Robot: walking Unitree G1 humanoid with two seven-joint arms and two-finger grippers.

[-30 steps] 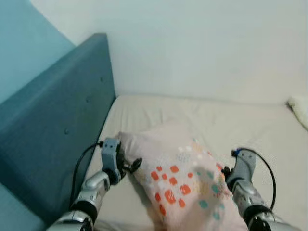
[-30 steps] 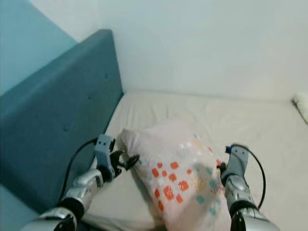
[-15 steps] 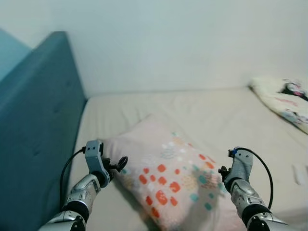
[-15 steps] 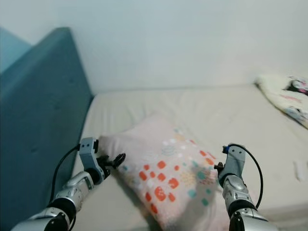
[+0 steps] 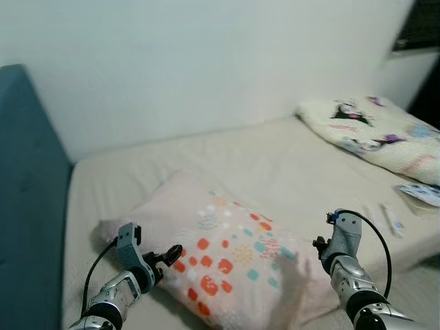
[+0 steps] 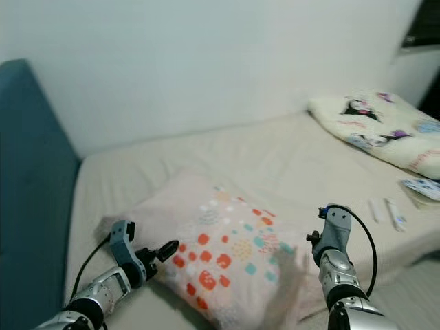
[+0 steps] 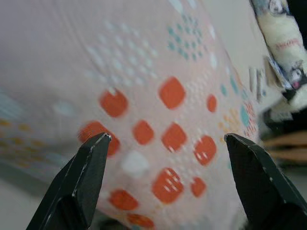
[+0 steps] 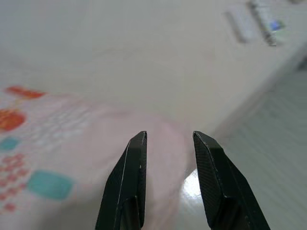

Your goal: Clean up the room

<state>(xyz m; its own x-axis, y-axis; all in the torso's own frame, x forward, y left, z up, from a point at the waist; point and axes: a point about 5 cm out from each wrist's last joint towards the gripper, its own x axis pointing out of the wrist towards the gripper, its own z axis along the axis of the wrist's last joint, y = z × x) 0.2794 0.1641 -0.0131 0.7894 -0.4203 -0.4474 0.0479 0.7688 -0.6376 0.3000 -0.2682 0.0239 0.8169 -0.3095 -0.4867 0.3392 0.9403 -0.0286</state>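
Now our view has swung right from the headboard [image 5: 27,192]; the pillow [image 5: 227,261] rests between our left gripper [image 7: 165,153], jaws wide, and right gripper [image 8: 168,143], jaws narrow

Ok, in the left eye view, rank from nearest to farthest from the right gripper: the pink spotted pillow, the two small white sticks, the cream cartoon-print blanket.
1. Pink spotted pillow, near the right gripper, on its left.
2. Small white sticks, right of it, by the bed edge.
3. Cream cartoon-print blanket, far right corner.

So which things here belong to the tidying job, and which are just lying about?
In the job:
- patterned pillow
- left gripper, open at the pillow's left side
- right gripper at its right corner

Lying about:
- cartoon-print blanket
- small white items on the bed
- blue headboard
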